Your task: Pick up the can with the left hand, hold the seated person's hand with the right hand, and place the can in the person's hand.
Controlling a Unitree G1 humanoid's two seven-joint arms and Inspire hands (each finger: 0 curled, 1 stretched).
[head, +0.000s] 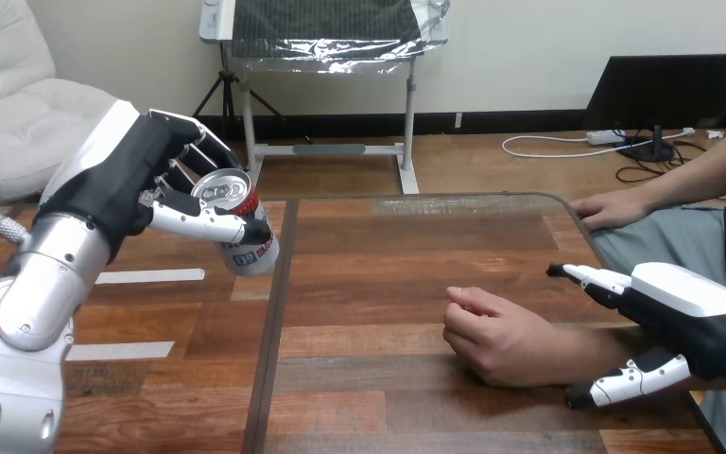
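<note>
A silver, red and white can [244, 222] is lifted off the table at the left, near the table's left edge, tilted with its top towards me. My left hand [156, 189] is shut on it, thumb across the front and fingers curled behind. The person's hand [492, 333], loosely fisted, rests on the table right of centre. My right hand [666, 326] is at the person's wrist, one finger over it and the thumb below, straight and not curled round it. The person's other hand [610, 208] lies flat at the table's far right corner.
The wooden table [388, 284] has a dark metal rim; its left edge runs just under the can. Another wooden tabletop lies to the left of the table. The person sits at the right side.
</note>
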